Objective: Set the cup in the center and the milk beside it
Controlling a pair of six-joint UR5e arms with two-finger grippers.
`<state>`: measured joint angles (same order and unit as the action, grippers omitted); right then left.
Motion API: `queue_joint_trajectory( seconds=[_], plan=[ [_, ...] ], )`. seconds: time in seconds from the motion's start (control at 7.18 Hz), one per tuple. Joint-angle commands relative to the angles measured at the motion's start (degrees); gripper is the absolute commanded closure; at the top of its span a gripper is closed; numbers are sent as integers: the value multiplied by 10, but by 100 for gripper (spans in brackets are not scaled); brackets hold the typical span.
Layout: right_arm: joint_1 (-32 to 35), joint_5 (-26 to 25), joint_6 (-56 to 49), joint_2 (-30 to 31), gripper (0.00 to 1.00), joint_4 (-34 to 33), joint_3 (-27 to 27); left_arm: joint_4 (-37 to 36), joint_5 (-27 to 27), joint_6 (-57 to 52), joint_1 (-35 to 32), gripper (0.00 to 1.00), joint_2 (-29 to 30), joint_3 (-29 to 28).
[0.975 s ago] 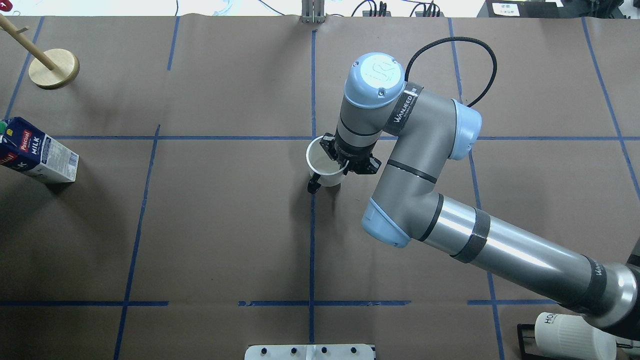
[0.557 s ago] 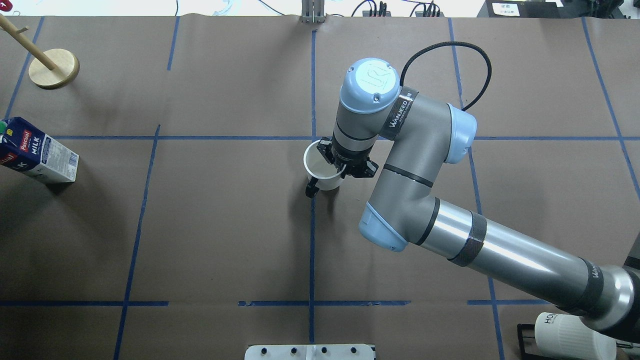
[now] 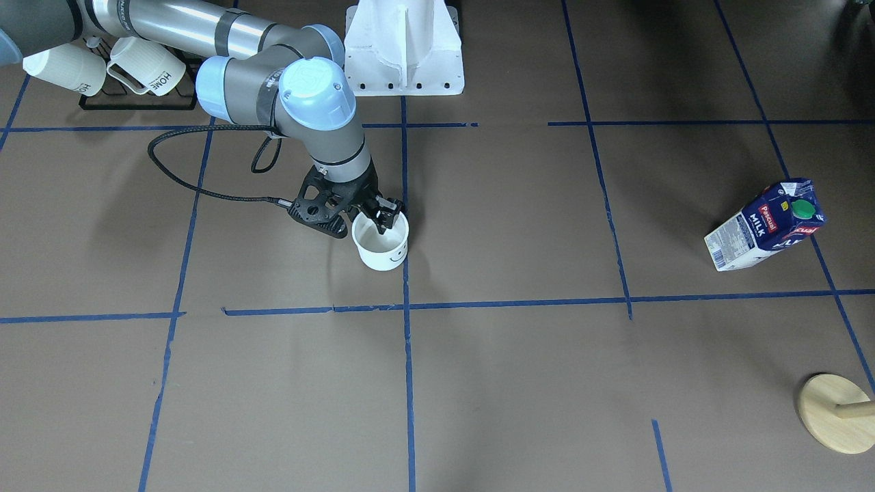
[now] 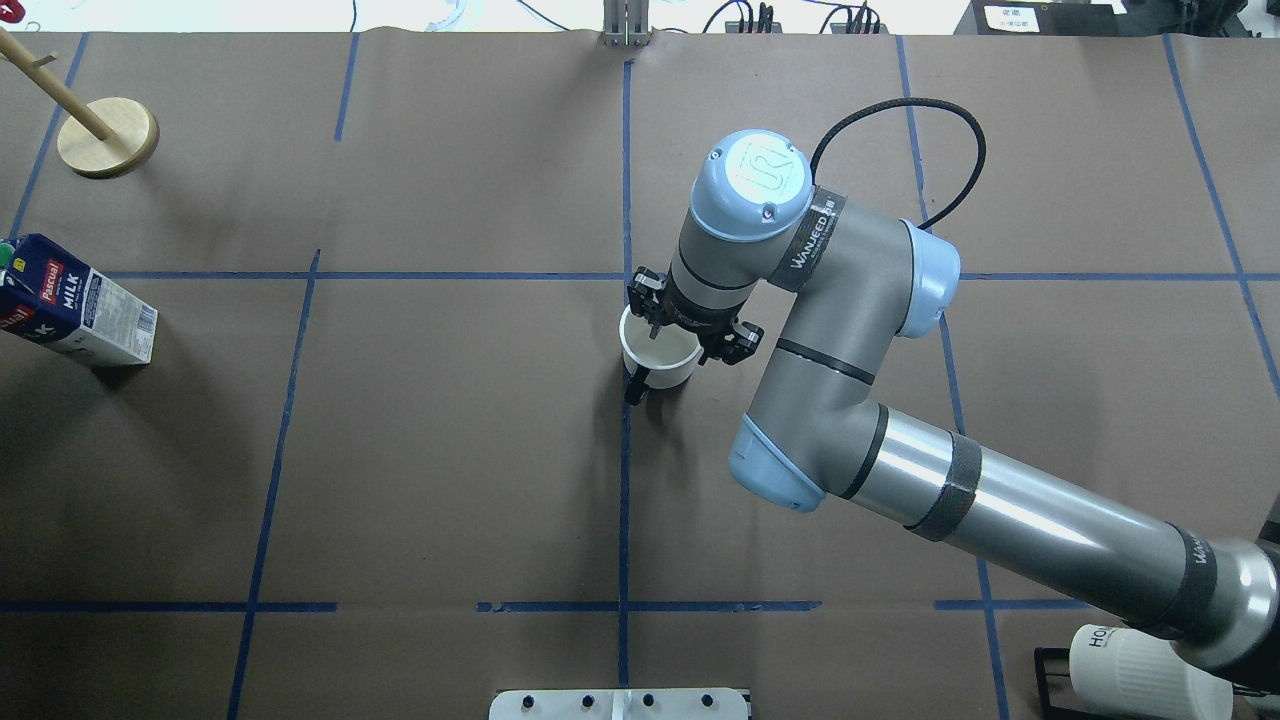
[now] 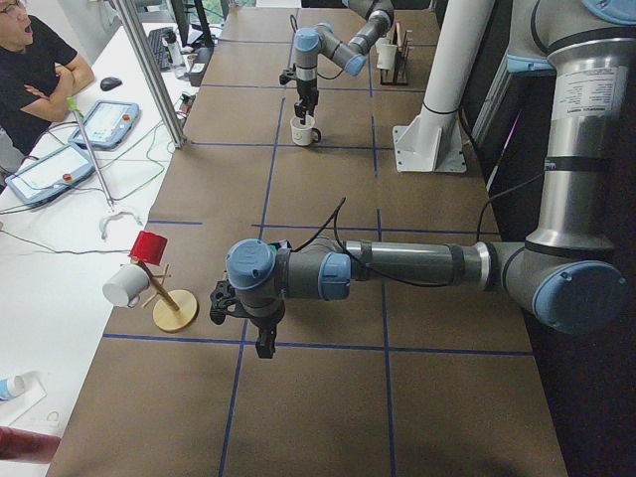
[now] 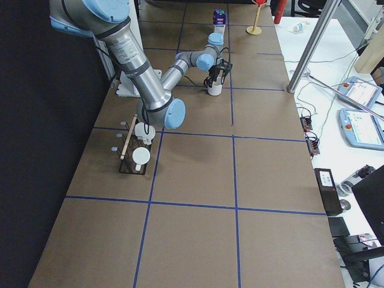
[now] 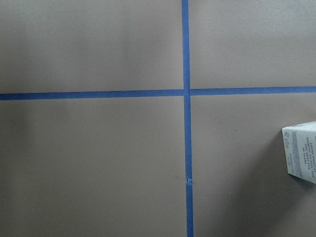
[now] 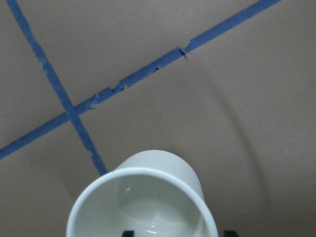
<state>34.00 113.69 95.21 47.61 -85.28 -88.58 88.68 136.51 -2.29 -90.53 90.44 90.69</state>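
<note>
The cup (image 4: 660, 362), a white mug with a black handle and a smiley face (image 3: 381, 244), stands upright in the center square (image 4: 450, 450), just right of its splitting tape line and near its far edge. My right gripper (image 4: 668, 330) is over the cup, jaws apart astride its rim; the right wrist view shows one fingertip inside the cup (image 8: 143, 197) and one outside. The milk (image 4: 75, 300) stands far left, also seen at the front view's right (image 3: 765, 227) and the left wrist view's edge (image 7: 300, 153). My left gripper (image 5: 263, 343) hovers well above the table; I cannot tell whether it is open or closed.
A wooden peg stand (image 4: 107, 137) is at the far left corner, beyond the milk. A black rack with ribbed "HOME" mugs (image 3: 137, 68) sits by the right arm's base. The white robot base (image 3: 403, 48) is at the table's near middle edge.
The cup was held tilted and a little higher; it has come down, shifted slightly toward the robot, and stands upright. The right gripper's jaws have parted from its rim.
</note>
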Motion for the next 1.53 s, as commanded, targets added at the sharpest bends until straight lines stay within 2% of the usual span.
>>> queue_joint_trajectory(
  seconds=[0.0, 0.28, 0.42, 0.84, 0.97, 1.11, 1.39],
  plan=[
    [12, 2, -2, 3, 0, -1, -14, 0, 0, 0, -1, 0, 4, 8],
    [30, 7, -3, 19, 0, -19, -48, -6, 2, 1, -2, 0, 4, 57],
    [36, 7, -3, 20, 0, -35, -58, -8, 4, 22, -2, 0, -1, 99],
    [54, 10, -17, 40, 0, -46, -84, -8, 13, 217, 17, 0, 3, 201],
    [58, 10, -44, 63, 0, -53, -116, -5, 8, 275, 63, 0, 3, 224],
    [67, 10, -87, 77, 0, -76, -145, 5, 3, 335, 120, 0, 3, 223],
    [91, 13, -118, 82, 0, -106, -172, 84, -71, 420, 190, 0, -10, 211]
  ],
)
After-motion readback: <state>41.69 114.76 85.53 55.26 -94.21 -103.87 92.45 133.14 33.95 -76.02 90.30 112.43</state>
